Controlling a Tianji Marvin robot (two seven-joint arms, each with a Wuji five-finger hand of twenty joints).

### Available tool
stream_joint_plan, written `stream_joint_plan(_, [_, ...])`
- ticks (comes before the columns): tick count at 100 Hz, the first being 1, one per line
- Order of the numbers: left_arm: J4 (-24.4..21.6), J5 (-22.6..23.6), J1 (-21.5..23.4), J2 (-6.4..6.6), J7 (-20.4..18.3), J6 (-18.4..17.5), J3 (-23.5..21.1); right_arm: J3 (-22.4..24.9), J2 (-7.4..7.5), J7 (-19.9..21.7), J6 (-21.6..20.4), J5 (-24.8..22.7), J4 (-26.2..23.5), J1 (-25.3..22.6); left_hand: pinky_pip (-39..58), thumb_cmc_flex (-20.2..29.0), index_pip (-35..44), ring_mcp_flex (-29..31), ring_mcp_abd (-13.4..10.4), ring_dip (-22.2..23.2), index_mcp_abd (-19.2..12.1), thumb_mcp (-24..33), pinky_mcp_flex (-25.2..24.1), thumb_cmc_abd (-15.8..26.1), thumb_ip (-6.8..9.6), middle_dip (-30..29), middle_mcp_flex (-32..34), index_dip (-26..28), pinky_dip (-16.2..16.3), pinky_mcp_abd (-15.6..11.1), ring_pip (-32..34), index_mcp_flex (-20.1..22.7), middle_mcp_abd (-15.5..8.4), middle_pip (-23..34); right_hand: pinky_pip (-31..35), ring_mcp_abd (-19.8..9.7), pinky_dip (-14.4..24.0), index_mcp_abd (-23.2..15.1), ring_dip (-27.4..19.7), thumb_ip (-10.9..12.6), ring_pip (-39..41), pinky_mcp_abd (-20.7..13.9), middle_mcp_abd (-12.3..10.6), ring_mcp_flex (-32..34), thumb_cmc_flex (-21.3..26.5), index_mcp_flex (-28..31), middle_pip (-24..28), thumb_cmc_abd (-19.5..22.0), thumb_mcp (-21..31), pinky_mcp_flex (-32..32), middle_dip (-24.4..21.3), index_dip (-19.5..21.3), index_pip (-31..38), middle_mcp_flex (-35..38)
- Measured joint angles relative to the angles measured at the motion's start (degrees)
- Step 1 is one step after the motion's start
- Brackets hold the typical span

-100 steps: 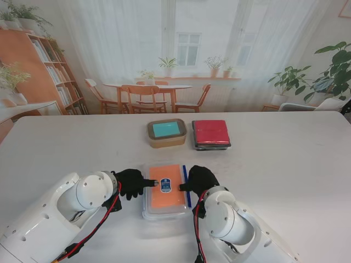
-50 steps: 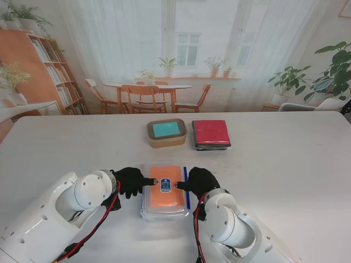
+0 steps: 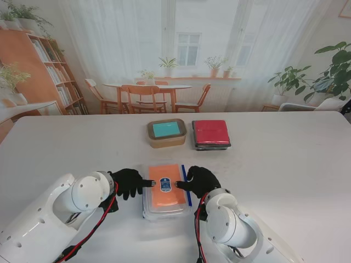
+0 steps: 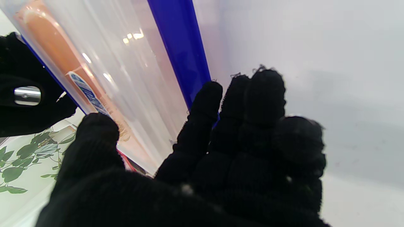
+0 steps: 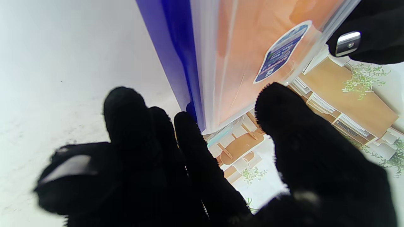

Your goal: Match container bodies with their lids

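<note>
A clear box with an orange lid [image 3: 164,192] and blue side clasps lies on the table near me. My left hand [image 3: 130,182] grips its left side, with the thumb on the lid by the blue sticker. My right hand [image 3: 200,181] grips the right side, its thumb also on the lid. In the left wrist view my left hand [image 4: 221,151] has its fingers against the blue clasp [image 4: 180,47], and the orange lid [image 4: 47,41] shows through clear plastic. The right wrist view has my right hand [image 5: 189,164] at the other blue clasp [image 5: 170,47], thumb on the orange lid [image 5: 252,47].
Farther from me stand a tan box with a teal lid [image 3: 166,133] and, to its right, a dark box with a red lid [image 3: 211,133]. Both are closed. The white table [image 3: 285,164] stretches on both sides.
Both hands have shifted slightly on the orange-lidded box, the thumbs moving a little to the left over the lid. The box has hardly moved.
</note>
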Motion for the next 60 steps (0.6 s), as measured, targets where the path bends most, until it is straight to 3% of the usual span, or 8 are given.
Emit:
stream_joint_plan(18, [0.0,0.3,0.0,0.1,-0.5,0.1,0.0,0.0,0.04,-0.1,-0.7,-1.3,0.1,0.0,0.0,0.6,-1.5,0.0,0.0,0.0,-1.0,0.0,0.0,-0.6,0.0,0.0,0.0,-0.6,0.0,0.0,0.0,0.0,0.0,0.0,-1.6,0.0,-2.4,-1.6,0.7,0.2,-1.6,-1.9,0.1,-7.1,0.0,-3.9,-0.7,0.1,-0.6,-1.1,-0.1,0.0,0.6,-5.6])
stream_joint_plan(28, [0.1,0.5,-0.1,0.18,-1.0,0.2,0.1,-0.1,0.08,-0.4,-1.4,-2.2,0.1,0.0,0.0,0.6,-3.0,0.0,0.0,0.0,-2.0,0.0,0.0,-0.6,0.0,0.0,0.0,-0.8,0.0,0.0,0.0,0.0,0.0,0.0,-5.2,1.8,-1.2,-4.1,1.5,0.2,-5.9,-2.0,0.1,-16.8,0.0,-8.0,-2.9,0.2,-0.6,-10.0,-1.7,-1.5,-2.1,-12.8])
stream_joint_plan(35, [0.1,1.0,-0.4,0.36,-2.2,0.5,0.3,-0.1,0.05,-1.1,-1.8,-2.3,0.2,0.0,0.0,1.9,-4.0,0.0,0.0,0.0,-3.1,0.0,0.0,-0.7,0.01,0.0,0.0,-1.4,0.0,0.0,0.0,-0.1,0.0,0.0,-9.0,3.4,1.8,-5.6,1.3,0.2,-10.6,-0.3,-1.4,-23.1,0.0,-10.9,-5.1,0.3,-0.6,-17.1,-3.6,-3.1,-4.6,-17.7])
stream_joint_plan(39, [0.1,1.2,-0.6,0.5,-3.2,0.7,0.5,0.0,0.01,-1.6,-2.0,-2.3,0.2,0.0,0.0,1.9,-4.2,0.0,0.0,0.0,-3.7,0.0,0.0,-0.7,0.01,0.0,0.0,-1.4,0.0,0.0,0.0,-0.1,0.0,0.0,-12.1,3.9,3.6,-5.9,0.6,0.2,-13.2,2.3,-1.8,-25.8,0.0,-11.5,-6.9,0.4,-0.6,-21.0,-5.5,-3.8,-5.5,-19.8])
stream_joint_plan(50, [0.1,1.3,-0.8,0.66,-3.7,1.1,0.6,0.0,-0.31,-2.7,-2.1,-1.6,0.5,0.0,0.0,1.9,-4.6,0.0,0.0,0.0,-4.5,-0.1,0.1,-1.3,0.01,-0.2,0.0,-1.4,0.0,0.0,0.0,-0.1,0.0,0.0,-20.2,5.3,4.3,-8.0,-1.5,0.2,-20.2,9.3,-3.7,-31.5,0.0,-15.0,-11.1,-0.3,-0.6,-29.4,-9.3,-5.2,-8.8,-24.6])
stream_joint_plan(60, [0.1,1.4,-0.4,0.54,-2.7,1.1,-0.1,0.0,-0.54,-2.6,-2.0,0.3,0.9,0.2,0.0,1.9,-5.6,0.0,-0.1,0.0,-4.5,-0.1,0.1,-1.8,0.01,-0.4,0.0,-2.0,0.0,0.0,0.0,-0.1,-0.1,0.0,-25.2,7.0,4.3,-10.9,-3.2,0.2,-25.3,12.9,-4.4,-35.1,0.0,-18.1,-13.8,-0.4,-0.6,-33.9,-11.8,-6.0,-10.5,-27.2])
